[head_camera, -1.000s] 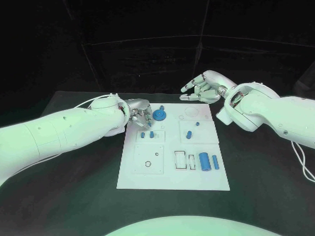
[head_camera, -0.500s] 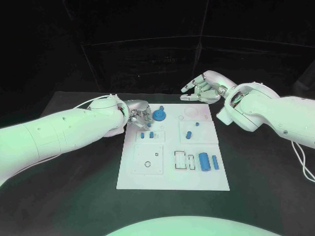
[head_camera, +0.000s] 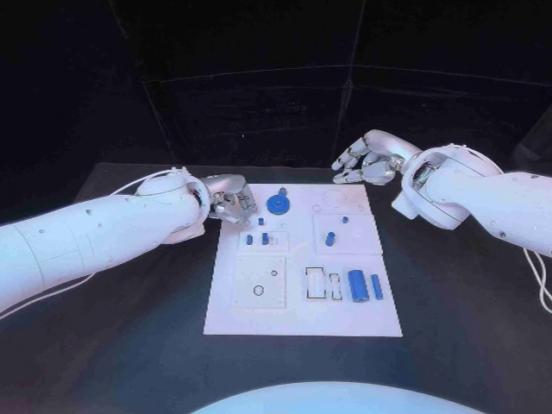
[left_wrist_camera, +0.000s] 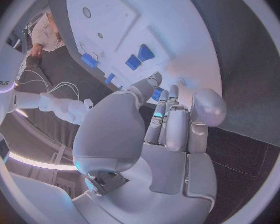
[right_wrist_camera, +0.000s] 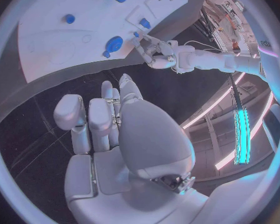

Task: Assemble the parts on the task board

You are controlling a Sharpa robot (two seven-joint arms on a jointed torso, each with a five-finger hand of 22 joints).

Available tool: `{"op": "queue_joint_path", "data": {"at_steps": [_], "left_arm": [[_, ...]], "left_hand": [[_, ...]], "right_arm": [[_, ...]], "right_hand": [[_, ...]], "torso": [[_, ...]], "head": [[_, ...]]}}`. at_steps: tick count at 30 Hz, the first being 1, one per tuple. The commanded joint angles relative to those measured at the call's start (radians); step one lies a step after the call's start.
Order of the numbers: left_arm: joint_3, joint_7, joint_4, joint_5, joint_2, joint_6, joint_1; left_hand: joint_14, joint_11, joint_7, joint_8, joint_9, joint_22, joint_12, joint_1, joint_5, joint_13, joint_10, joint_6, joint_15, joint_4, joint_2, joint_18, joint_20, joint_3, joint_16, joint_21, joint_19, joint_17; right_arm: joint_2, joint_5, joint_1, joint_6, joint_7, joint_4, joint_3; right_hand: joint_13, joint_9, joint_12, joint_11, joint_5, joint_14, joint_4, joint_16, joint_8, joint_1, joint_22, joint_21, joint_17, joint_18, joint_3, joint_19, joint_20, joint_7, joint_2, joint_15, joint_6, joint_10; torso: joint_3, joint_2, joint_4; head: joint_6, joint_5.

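Your left hand [head_camera: 230, 199] hovers empty, fingers loosely curled, at the task board's [head_camera: 304, 321] ten o'clock corner; right hand [head_camera: 366, 159] empty, half-curled, beyond one o'clock.

We see a black table [head_camera: 127, 345] with a matte top under the work area. Behind it hangs a dark backdrop [head_camera: 264, 95] of black panels, with thin pale seams crossing it.

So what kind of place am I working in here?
Most likely a robotics lab test cell. A black table backed by dark curtains carries only a white task board with small blue parts, and the left hand and right hand flank it.
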Motion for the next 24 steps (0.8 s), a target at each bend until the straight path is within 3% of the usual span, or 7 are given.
{"op": "queue_joint_path", "data": {"at_steps": [1, 7, 11, 16, 24], "left_arm": [[0.003, 0.178, 0.019, 0.360, -0.033, -0.129, 0.006], [0.003, 0.382, 0.082, 0.871, -0.099, -0.123, 0.007], [0.002, 0.460, 0.138, 1.096, -0.143, -0.104, 0.006], [0.001, 0.501, 0.191, 1.202, -0.185, -0.097, 0.005], [0.000, 0.525, 0.236, 1.240, -0.219, -0.102, 0.004]], "left_hand": [[-0.022, 0.014, 0.012, -0.003, 0.000, -0.121, -0.011, 0.016, -0.005, 0.000, -0.036, 0.013, 0.015, -0.002, 0.005, 0.028, 0.010, -0.005, -0.071, -0.134, -0.056, -0.117], [-0.105, 0.019, 0.023, 0.006, 0.002, -0.289, 0.021, 0.014, -0.005, 0.006, -0.020, 0.036, 0.024, 0.012, 0.036, 0.063, 0.022, -0.003, -0.181, -0.331, -0.152, -0.292], [-0.167, 0.012, 0.018, 0.012, 0.002, -0.322, 0.054, 0.013, -0.003, 0.011, 0.015, 0.046, 0.020, 0.016, 0.043, 0.067, 0.022, -0.004, -0.247, -0.378, -0.189, -0.394], [-0.191, 0.007, 0.014, 0.022, 0.003, -0.331, 0.074, 0.014, -0.003, 0.014, 0.034, 0.060, 0.017, 0.016, 0.047, 0.068, 0.019, -0.007, -0.269, -0.393, -0.200, -0.432], [-0.204, 0.004, 0.013, 0.028, 0.004, -0.335, 0.083, 0.017, -0.002, 0.014, 0.040, 0.069, 0.015, 0.014, 0.049, 0.068, 0.018, -0.009, -0.281, -0.399, -0.204, -0.454]], "right_arm": [[0.002, -0.269, -0.006, 0.050, -0.056, -0.008, 0.000], [-0.001, -0.453, -0.028, 0.070, -0.081, -0.002, -0.001], [-0.002, -0.528, -0.045, 0.087, -0.094, 0.002, -0.001], [-0.001, -0.567, -0.063, 0.104, -0.100, 0.005, -0.001], [0.006, -0.583, -0.082, 0.134, -0.096, 0.005, -0.001]], "right_hand": [[-0.123, -0.003, -0.109, 0.005, -0.034, 0.006, -0.006, -0.017, -0.004, 0.040, -0.006, -0.007, -0.015, 0.006, 0.011, 0.001, 0.007, -0.004, -0.004, 0.010, 0.017, 0.002], [-0.242, -0.006, -0.179, 0.007, -0.055, 0.015, -0.011, -0.016, -0.020, 0.069, 0.005, -0.003, -0.009, 0.002, 0.022, 0.015, 0.008, -0.010, -0.010, 0.009, 0.027, 0.037], [-0.292, -0.006, -0.208, 0.012, -0.059, 0.018, -0.008, -0.013, -0.033, 0.071, 0.010, -0.001, -0.004, 0.001, 0.026, 0.021, 0.009, -0.008, -0.016, 0.011, 0.026, 0.043], [-0.332, -0.006, -0.229, 0.017, -0.061, 0.019, -0.007, -0.010, -0.044, 0.073, 0.014, 0.001, 0.000, 0.000, 0.029, 0.024, 0.013, -0.003, -0.022, 0.014, 0.024, 0.045], [-0.376, -0.005, -0.250, 0.020, -0.063, 0.020, -0.008, -0.006, -0.052, 0.081, 0.016, 0.002, 0.004, 0.000, 0.041, 0.026, 0.013, 0.000, -0.022, 0.015, 0.027, 0.046]], "torso": [[0.0031, 0.001, -0.0004], [-0.0001, 0.003, -0.0012], [0.0006, 0.001, -0.0008], [-0.0007, 0.002, 0.0003], [-0.0006, 0.002, -0.0004]], "head": [[0.006, -0.009], [0.015, -0.032], [0.016, -0.037], [0.018, -0.045], [0.016, -0.044]]}}
